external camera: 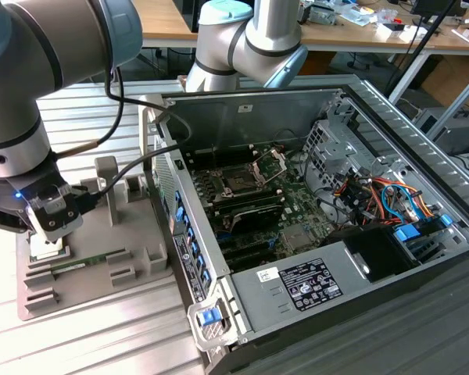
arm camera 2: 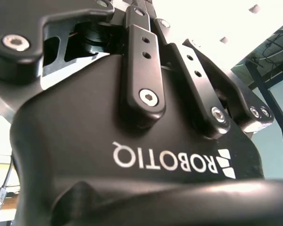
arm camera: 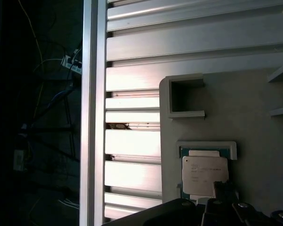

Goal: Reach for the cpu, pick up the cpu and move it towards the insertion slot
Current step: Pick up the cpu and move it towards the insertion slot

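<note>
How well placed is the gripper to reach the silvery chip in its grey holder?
Probably yes: the gripper hangs close above the cpu, which lies face up in its grey holder, nothing covering it.

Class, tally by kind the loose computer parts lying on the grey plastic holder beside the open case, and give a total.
Flat square silvery-white chip with green rim: 1
Long thin green memory stick: 1
Total: 2

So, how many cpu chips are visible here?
1. The cpu lies in a framed recess of the grey holder, beside the computer case; others may be hidden.
</note>
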You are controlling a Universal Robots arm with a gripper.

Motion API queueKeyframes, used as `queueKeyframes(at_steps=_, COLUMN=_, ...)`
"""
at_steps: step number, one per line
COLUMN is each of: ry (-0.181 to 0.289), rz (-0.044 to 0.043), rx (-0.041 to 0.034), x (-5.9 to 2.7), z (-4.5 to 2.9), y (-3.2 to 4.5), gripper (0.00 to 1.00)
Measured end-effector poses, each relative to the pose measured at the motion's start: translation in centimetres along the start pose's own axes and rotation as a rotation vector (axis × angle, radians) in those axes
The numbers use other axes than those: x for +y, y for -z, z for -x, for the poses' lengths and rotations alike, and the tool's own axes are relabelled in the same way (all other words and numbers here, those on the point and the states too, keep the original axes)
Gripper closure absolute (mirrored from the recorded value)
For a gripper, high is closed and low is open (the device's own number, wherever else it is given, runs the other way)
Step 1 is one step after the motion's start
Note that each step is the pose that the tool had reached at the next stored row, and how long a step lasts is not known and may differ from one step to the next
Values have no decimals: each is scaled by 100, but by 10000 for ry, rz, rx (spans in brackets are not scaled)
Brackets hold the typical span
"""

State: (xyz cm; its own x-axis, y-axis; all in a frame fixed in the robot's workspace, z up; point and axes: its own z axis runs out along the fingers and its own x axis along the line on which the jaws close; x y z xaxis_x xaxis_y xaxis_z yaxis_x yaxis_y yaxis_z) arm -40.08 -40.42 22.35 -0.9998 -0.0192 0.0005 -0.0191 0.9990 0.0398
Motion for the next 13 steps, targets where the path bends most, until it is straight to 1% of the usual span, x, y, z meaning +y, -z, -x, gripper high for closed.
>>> queueKeyframes(at_steps=13, ry=-1, rz=0, rx=0, x=-1, z=-1, y=-32, gripper=89)
